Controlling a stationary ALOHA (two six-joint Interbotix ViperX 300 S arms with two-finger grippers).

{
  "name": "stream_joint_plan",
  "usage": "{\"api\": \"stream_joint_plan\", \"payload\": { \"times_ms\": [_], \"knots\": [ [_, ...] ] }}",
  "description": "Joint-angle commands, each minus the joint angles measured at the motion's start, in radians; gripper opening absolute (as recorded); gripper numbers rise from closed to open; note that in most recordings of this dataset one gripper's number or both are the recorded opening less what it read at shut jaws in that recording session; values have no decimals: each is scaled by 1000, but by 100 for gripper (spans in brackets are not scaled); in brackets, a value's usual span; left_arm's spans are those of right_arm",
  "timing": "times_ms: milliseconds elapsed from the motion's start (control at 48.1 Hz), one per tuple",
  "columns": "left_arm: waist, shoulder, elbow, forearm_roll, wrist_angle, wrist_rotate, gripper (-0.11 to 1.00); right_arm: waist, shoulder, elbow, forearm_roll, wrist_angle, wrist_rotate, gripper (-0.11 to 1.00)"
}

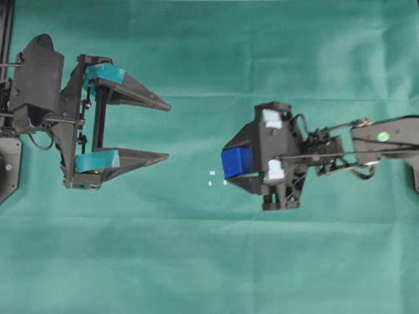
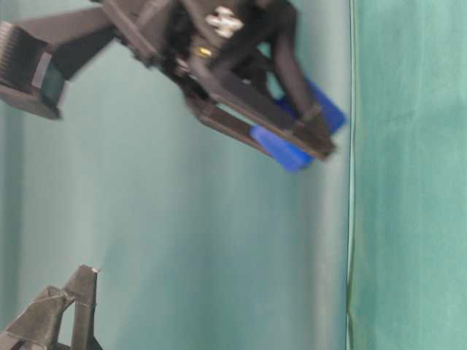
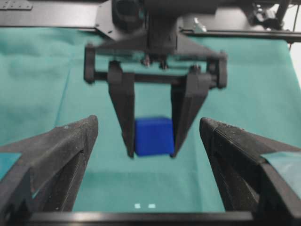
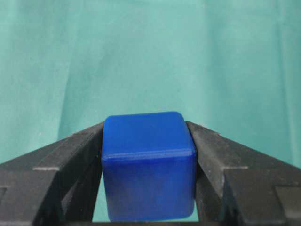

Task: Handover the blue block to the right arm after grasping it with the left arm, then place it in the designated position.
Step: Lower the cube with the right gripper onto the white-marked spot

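right claw [image 1: 230, 163] clenched on the blue block [image 1: 236, 161]; block sits between the two plain black fingers near their tips, one finger pressed on each side face (right wrist view: both faces in contact, top face clear). block is off the cloth, held in air w/ claw angled down (table-level view, blurred). white sticker patches on claw body behind the block.

left claw [image 1: 169, 131] released, fingers spread wide, nothing between them. teal tape pads [image 1: 105, 73] on both fingers, back near the base. its tips point toward the right claw, w/ a stretch of bare green cloth [image 1: 196, 261] over the desk between the two; no contact.

designated position [image 1: 218, 178]: tiny white marks on the cloth, in overhead view just beside the right claw's fingertips, on the left-claw side and slightly below the block. only some of the marks visible; in left wrist view two show [image 3: 144, 205], in front of the left claw, nearer than the block. block not on the marks.

left wrist view: block [image 3: 154, 136] centred between left claw's fingers in frame but well ahead of them.
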Motion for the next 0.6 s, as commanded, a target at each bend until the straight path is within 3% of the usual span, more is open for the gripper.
{"api": "stream_joint_plan", "payload": {
  "times_ms": [0, 583],
  "knots": [
    [-2, -3, -23, 0, -9, 0, 100, 0, 23, -31, 9, -48, 2, 54],
    [0, -3, -23, 0, -11, 0, 100, -14, 247, -55, 89, -247, 0, 54]
  ]
}}
